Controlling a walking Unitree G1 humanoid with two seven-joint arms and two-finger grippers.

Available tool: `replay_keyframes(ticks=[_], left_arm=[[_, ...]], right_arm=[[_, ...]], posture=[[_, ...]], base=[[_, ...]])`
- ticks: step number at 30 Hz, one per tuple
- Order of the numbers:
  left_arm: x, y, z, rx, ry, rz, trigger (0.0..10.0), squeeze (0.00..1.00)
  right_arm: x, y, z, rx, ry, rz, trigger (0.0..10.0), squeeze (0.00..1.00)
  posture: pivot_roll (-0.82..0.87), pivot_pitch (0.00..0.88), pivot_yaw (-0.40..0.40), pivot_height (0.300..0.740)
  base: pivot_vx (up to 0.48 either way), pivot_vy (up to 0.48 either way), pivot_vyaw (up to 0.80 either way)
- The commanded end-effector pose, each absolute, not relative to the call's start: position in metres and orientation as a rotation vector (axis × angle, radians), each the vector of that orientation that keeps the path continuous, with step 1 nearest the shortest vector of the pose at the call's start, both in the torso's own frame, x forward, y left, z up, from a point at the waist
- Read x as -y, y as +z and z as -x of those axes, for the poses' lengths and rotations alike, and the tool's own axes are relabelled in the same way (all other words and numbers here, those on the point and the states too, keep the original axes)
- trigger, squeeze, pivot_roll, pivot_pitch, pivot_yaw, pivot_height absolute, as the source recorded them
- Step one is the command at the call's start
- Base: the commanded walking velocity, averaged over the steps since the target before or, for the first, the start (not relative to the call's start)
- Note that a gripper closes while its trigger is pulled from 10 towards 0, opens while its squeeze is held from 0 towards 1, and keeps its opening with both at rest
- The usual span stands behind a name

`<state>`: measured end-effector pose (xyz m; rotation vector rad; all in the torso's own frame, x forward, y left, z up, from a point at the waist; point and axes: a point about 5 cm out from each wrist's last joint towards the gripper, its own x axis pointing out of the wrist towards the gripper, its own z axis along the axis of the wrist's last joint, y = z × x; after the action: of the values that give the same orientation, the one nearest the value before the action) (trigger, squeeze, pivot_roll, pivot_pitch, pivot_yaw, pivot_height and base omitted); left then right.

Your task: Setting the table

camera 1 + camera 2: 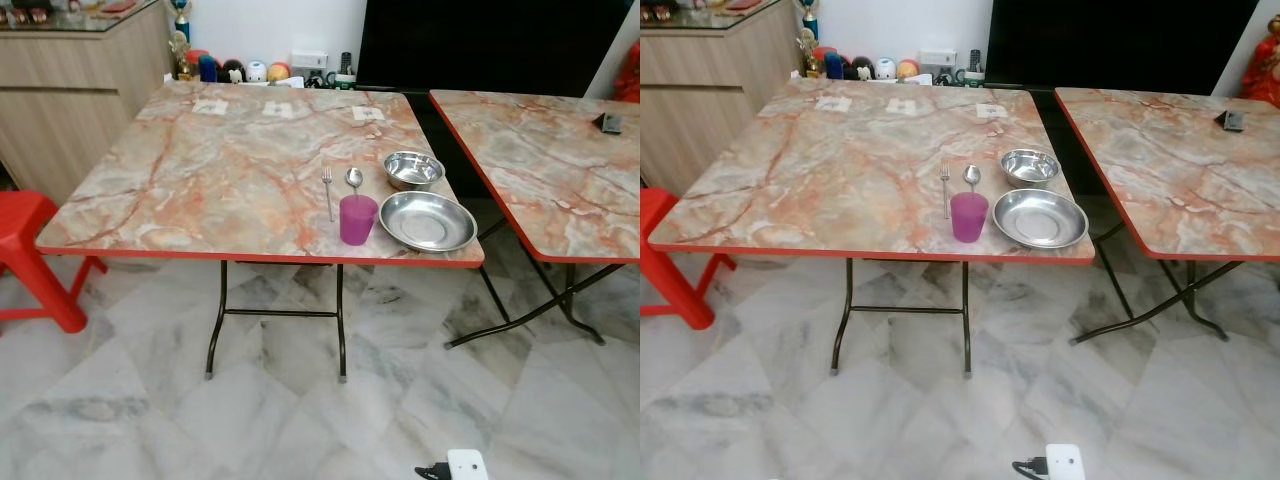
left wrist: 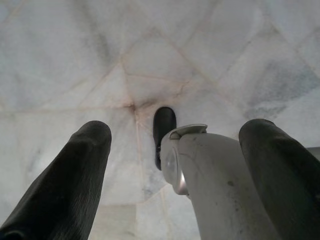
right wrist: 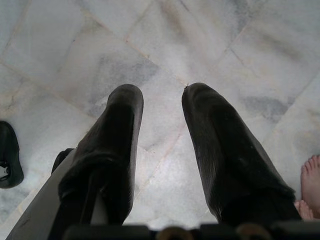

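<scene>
A marble-top table (image 1: 230, 170) stands on a pale marble floor (image 1: 150, 400). Near its front right corner lies a steel plate (image 1: 427, 221). Using the plate as landmark: a steel bowl (image 1: 413, 169) sits just behind it, a purple cup (image 1: 357, 219) stands just to its left, and a spoon (image 1: 354, 179) and fork (image 1: 327, 190) lie side by side behind the cup. A second table (image 1: 560, 170) stands to the right, and a red stool (image 1: 35, 255) to the left. Both arms hang over the floor: the left gripper (image 2: 175, 145) has its fingers spread wide, empty; the right gripper (image 3: 162, 107) is also parted, empty. A person's bare toes (image 3: 311, 180) show beside the right gripper.
</scene>
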<state>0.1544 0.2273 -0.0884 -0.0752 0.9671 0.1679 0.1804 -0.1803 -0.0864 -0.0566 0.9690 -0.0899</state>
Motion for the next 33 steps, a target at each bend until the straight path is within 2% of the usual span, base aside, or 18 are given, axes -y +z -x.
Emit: replay_keyframes(ticks=[1,33], left_arm=[[-0.2020,-0.0778,-0.1882,-0.905,-0.018,-0.012,10.0,0.00],[-0.2029,-0.0782,-0.1874,-0.911,-0.017,-0.012,10.0,0.00]], right_arm=[[0.1686,-0.0782,-0.2003,-0.934,-0.100,-0.170,10.0,0.00],[0.1678,-0.0783,-0.2003,-0.937,-0.100,-0.164,10.0,0.00]], posture=[[0.05,0.081,-0.019,0.740],[0.05,0.060,-0.016,0.740]], base=[[0.000,0.000,0.00],[0.000,0.000,0.00]])
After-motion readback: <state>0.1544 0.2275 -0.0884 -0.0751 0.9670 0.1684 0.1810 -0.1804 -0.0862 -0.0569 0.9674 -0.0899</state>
